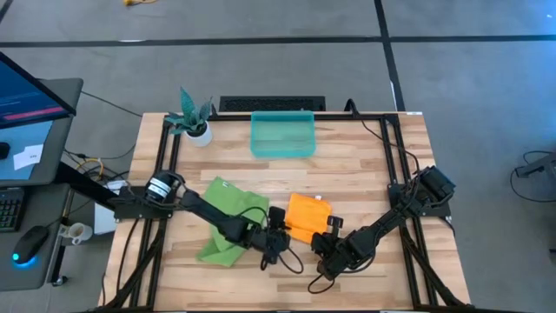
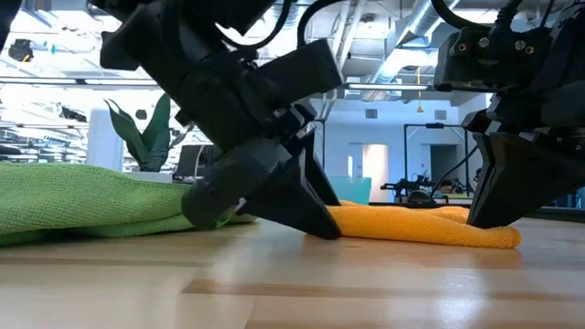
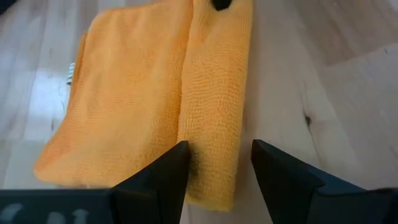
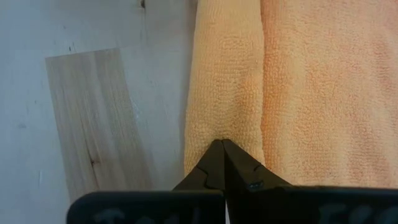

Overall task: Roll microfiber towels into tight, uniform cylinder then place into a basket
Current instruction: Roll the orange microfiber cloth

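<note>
On the wooden table (image 1: pixel 365 165), left gripper (image 3: pixel 214 163) gapes astride the orange-yellow towel (image 1: pixel 306 216); right gripper (image 4: pixel 222 149) pinches it.

Lighting: even, bright overhead light is falling on the pale wooden plank table (image 1: pixel 356 165), casting only faint, soft shadows. Glare: a whitish sheen is washing over the boards beside the folded orange-yellow microfiber towel (image 3: pixel 143 93) in the left wrist view. Focus: the near tabletop is blurring in the low view; ceiling lamps are glowing beyond. Wrist views: dark fingers (image 3: pixel 168 180) are appearing soft-edged.
</note>
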### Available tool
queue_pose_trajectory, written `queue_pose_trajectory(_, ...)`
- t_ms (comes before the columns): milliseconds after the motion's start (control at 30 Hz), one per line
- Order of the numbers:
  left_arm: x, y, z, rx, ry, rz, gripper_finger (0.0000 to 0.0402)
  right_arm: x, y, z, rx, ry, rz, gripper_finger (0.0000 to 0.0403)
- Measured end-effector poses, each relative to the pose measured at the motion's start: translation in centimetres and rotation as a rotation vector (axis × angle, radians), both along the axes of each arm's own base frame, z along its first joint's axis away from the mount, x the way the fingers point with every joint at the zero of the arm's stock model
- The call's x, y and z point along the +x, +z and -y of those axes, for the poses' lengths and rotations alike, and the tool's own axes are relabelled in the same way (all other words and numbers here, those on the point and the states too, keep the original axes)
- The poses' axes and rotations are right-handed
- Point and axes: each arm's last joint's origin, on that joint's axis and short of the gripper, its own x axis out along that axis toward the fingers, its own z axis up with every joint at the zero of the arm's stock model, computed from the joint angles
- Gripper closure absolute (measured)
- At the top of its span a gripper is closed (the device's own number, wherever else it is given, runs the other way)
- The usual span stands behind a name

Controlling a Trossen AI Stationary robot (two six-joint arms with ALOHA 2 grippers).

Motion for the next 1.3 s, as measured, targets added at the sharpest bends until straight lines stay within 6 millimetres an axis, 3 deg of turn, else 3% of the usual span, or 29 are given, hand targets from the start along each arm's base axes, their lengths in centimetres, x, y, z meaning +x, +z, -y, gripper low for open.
queue_pose_trajectory(333,-0.3,-0.9,0.4,-0.029,0.070,-0.006,0.0242,0.0,0.0,0.0,0.001,0.000,-0.001,0.0391)
queue_pose_trajectory(700,-0.8,-1.1,1.6,-0.078,0.080,-0.011,0.0389,0.1,0.0,-0.1,0.013,0.001,0.008,0.0384)
queue_pose_trajectory(1067,-0.8,-1.1,1.4,-0.168,0.125,-0.014,0.0388,0.6,0.2,0.6,0.041,0.022,-0.027,0.0291)
queue_pose_trajectory(1300,-0.7,-1.2,1.0,-0.275,0.174,-0.047,0.0393,-0.1,2.5,1.2,0.076,0.032,-0.033,0.0267)
